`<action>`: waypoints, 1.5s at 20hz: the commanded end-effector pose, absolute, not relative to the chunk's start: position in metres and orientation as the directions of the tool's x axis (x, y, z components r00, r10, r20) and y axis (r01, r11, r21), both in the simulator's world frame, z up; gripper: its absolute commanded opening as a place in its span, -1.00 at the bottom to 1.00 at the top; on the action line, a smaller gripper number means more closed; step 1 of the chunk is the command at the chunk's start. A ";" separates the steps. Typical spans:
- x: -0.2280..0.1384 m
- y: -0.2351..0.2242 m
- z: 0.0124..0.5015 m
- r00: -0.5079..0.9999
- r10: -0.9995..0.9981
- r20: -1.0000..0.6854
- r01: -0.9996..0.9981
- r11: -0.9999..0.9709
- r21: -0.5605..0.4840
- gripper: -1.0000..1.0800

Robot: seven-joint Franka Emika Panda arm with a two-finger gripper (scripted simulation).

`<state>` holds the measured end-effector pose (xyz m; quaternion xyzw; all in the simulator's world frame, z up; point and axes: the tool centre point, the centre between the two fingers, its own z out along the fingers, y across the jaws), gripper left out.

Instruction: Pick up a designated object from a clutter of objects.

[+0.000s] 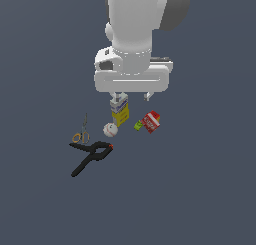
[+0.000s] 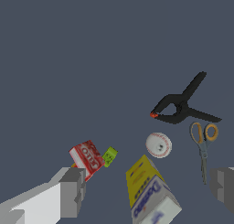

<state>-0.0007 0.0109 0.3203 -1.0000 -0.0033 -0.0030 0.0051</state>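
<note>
Six items visible in the clutter, all loose on the dark floor under the arm; no bench edge or corner shows in either view, so positions are relative to each other.

- red box (image 1: 152,121): lies flat, white print up, at the exterior view's right end of the group. A small green piece (image 1: 138,124) sits just beside it, possibly touching; can't tell. A sliver of something orange peeks out behind the box in the wrist view. Could be the cube; too hidden to say.
- yellow-white box (image 1: 119,112): standing or tilted, between red box and baseball (image 1: 110,130), directly below the hand.
- scissors (image 1: 82,131) and black spring clamp (image 1: 91,154): off to the exterior view's left, well apart from the target.

gripper (image 1: 132,96): fingers spread wide, nothing between them. In the wrist view one finger (image 2: 71,191) is near the red box, the other at the far edge of frame, with the yellow-white box in the gap. It hangs above the pile, not touching anything.

Step, as I read it: approach/alignment, grasp not started. The opening looks centred more on the yellow-white box than on the target.

Next move needs: shift sideways toward the exterior view's right until the red box is mid-gap, rotate so the fingers span its short side, then descend. Risks: clipping the yellow-white box on the way, catching the green piece in the pinch, and the box being flat, so fingers must go nearly to the floor.
</note>
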 end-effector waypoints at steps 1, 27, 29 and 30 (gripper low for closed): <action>-0.001 0.011 0.320 1.000 0.007 0.006 0.007 -1.000 -0.010 0.92; -0.016 0.027 0.253 0.988 0.153 -0.023 0.153 -0.988 -0.018 0.92; -0.020 0.036 0.238 0.978 0.209 -0.021 0.209 -0.978 -0.015 0.92; -0.023 0.041 0.230 0.971 0.239 -0.019 0.239 -0.971 -0.013 0.92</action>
